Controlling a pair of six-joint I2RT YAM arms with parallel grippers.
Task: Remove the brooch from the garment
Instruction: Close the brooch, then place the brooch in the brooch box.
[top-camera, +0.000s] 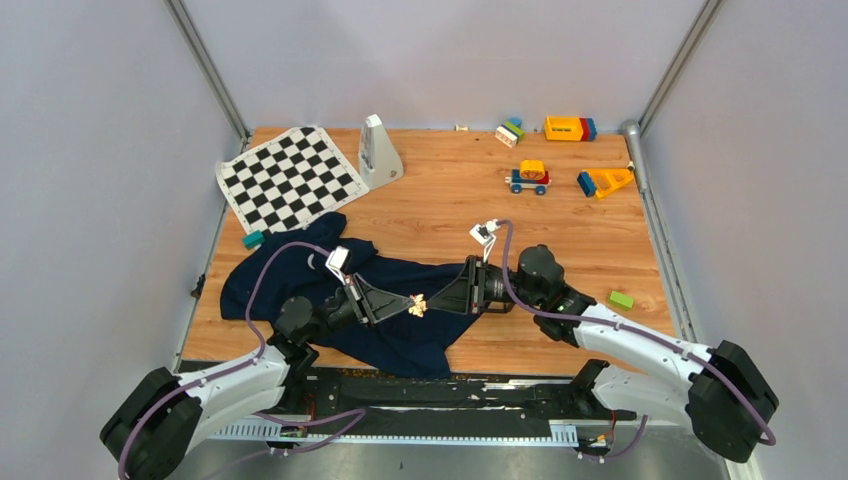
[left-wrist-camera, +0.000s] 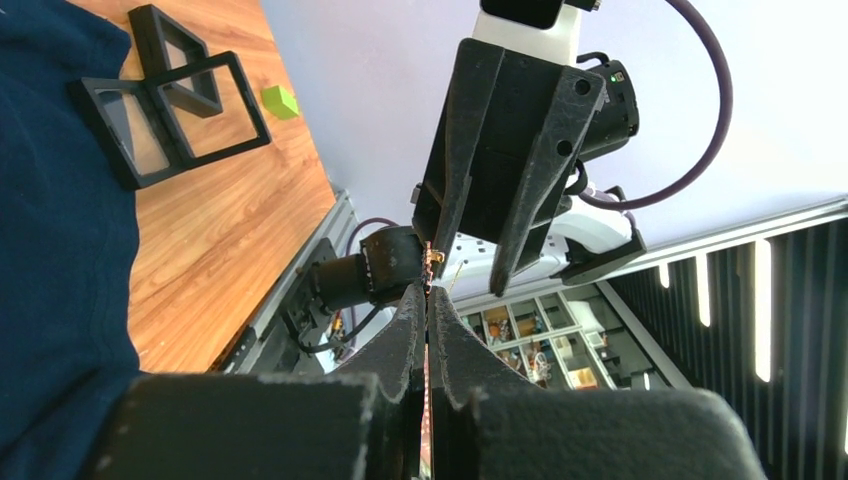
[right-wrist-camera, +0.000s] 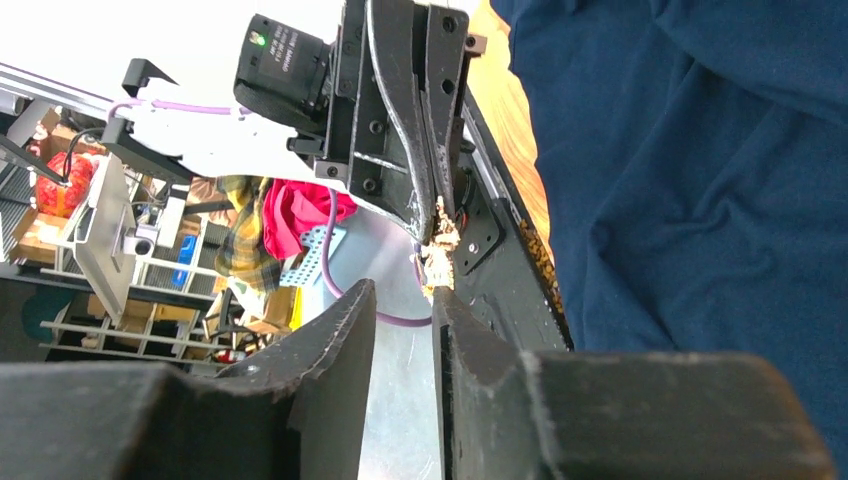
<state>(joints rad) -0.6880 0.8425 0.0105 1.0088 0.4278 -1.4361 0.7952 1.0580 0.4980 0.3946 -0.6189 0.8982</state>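
Where the two arms meet above the right half of the large, soft, dark navy-blue cloth garment (top-camera: 270, 280), the small pale-gold brooch (top-camera: 419, 306) sits at the tips of the left gripper (top-camera: 408, 303), whose black jaws are clenched tight on it. The right gripper (top-camera: 434, 298) faces it tip to tip over the same part of the garment, jaws parted, with one fingertip (right-wrist-camera: 455, 330) just beside the brooch; whether they touch cannot be told. In the wrist views the brooch seems lifted clear of the garment's cloth, which lies crumpled on the wood-grain table (top-camera: 560, 240)
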